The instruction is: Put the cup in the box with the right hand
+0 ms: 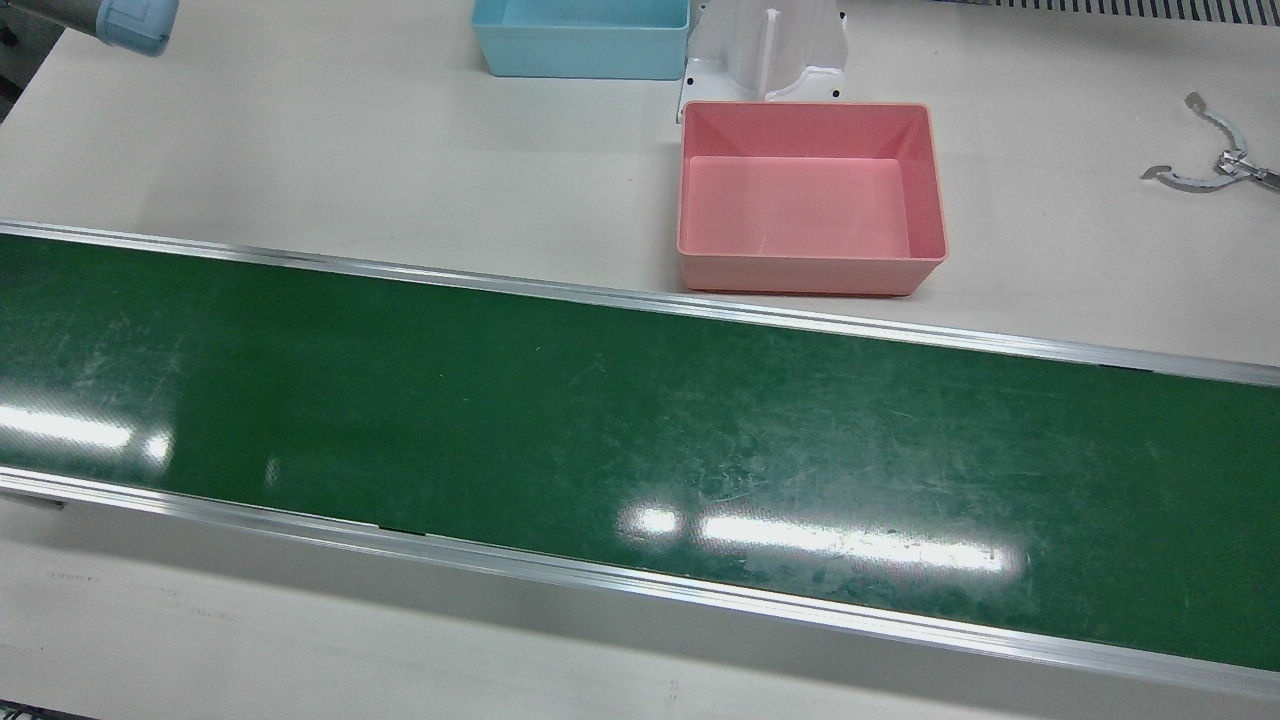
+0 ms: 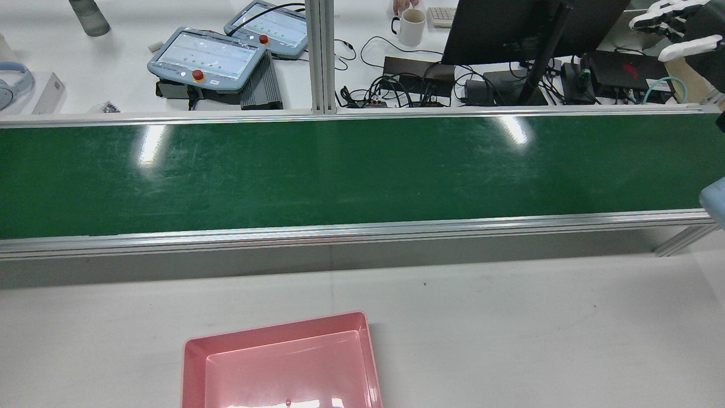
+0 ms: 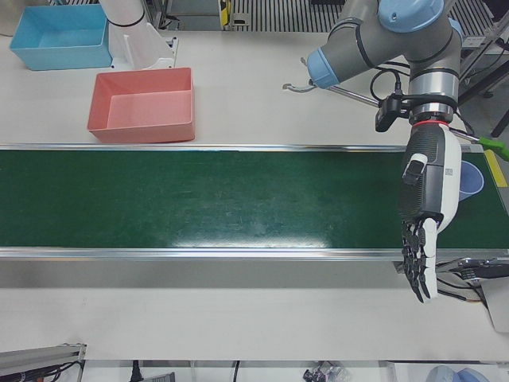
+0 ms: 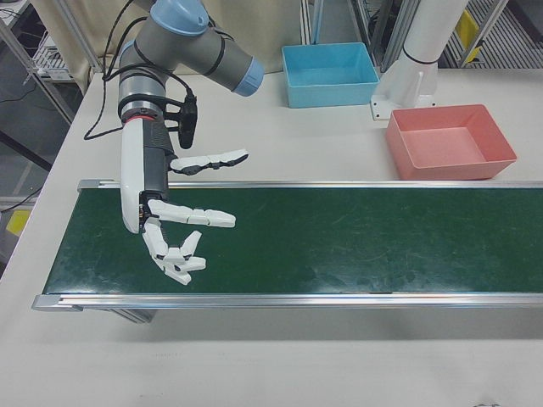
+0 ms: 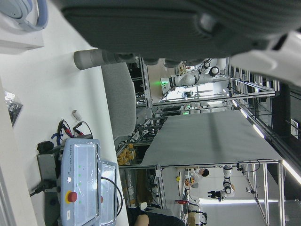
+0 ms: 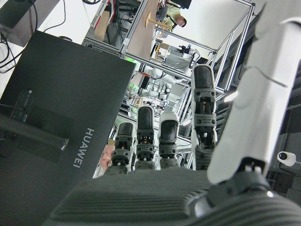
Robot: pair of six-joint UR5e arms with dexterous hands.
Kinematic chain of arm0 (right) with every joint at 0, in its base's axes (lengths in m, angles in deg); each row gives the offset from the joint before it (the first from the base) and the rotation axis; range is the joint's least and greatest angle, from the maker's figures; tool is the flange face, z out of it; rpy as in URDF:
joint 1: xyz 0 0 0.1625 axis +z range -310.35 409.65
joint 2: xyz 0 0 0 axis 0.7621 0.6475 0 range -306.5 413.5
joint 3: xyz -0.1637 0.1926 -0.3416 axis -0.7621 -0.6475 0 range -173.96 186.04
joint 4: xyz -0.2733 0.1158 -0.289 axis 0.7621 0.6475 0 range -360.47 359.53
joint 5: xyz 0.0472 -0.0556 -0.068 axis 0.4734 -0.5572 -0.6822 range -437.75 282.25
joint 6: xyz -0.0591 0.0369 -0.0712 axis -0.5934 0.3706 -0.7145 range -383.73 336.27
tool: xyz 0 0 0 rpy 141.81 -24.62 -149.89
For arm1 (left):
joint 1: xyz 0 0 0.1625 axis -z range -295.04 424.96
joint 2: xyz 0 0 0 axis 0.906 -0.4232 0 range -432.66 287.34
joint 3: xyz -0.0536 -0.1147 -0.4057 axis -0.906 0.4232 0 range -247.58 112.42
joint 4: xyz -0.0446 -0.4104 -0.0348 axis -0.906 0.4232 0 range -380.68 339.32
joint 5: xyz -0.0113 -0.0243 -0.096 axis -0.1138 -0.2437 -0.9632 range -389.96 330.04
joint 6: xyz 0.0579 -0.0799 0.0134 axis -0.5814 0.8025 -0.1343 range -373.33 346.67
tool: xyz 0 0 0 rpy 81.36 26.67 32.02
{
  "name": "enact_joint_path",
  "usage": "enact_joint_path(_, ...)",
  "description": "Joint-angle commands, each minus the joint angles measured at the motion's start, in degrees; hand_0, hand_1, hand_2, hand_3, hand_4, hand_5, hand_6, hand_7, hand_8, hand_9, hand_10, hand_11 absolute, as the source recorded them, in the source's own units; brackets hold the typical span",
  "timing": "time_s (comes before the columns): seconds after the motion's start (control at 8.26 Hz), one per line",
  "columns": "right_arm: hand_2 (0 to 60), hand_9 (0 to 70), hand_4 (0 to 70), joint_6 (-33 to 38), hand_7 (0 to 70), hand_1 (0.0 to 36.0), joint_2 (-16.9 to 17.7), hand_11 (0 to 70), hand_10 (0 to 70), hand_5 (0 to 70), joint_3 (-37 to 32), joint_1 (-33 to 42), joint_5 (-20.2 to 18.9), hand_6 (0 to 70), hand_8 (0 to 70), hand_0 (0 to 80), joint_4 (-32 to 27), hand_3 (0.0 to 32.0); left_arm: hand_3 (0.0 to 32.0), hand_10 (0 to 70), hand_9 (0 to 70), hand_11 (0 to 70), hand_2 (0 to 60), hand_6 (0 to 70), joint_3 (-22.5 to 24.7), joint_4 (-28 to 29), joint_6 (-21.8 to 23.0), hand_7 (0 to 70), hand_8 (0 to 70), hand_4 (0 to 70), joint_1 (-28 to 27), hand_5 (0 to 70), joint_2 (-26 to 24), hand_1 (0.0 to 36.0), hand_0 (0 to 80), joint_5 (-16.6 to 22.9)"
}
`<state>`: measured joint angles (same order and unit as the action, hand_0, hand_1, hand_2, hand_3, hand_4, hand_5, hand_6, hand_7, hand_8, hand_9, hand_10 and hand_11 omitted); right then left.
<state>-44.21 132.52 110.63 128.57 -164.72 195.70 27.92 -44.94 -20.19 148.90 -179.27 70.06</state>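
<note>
We note a glossy, scuffed green conveyor belt point(image 1: 560, 420) edged with brushed aluminium rails point(image 1: 700, 305), a smooth, semi-gloss pink plastic box point(image 1: 810, 195), a like blue plastic box point(image 1: 580, 40), and a matt off-white table point(image 1: 300, 150).

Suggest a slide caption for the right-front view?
Open right hand hovering over the green belt, pink box empty.

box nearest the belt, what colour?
Pink. The box sits just beside the green belt; the front view shows it best.
</note>
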Motion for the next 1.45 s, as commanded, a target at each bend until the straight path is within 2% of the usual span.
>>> enact_joint_path(0.0,0.0,38.7,49.3,0.0,70.0,10.3,0.0,21.3,13.9,6.5,0.1,0.0,0.0,20.2,18.1,55.8,0.0,0.0,0.0,0.0,0.0,0.0,0.0,0.0,-0.1,0.0,0.0,0.0,0.0,0.0,0.0,0.0,0.0,0.0,0.0,0.0)
enact_joint_path(1.33,0.0,37.9,48.6,-0.1,70.0,10.4,0.1,20.6,13.3,6.6,0.3,0.1,-0.5,19.9,17.6,56.1,0.0,0.0,0.0,0.0,0.0,0.0,0.0,0.0,-0.1,0.0,0.0,0.0,0.0,0.0,0.0,0.0,0.0,0.0,0.0,0.0)
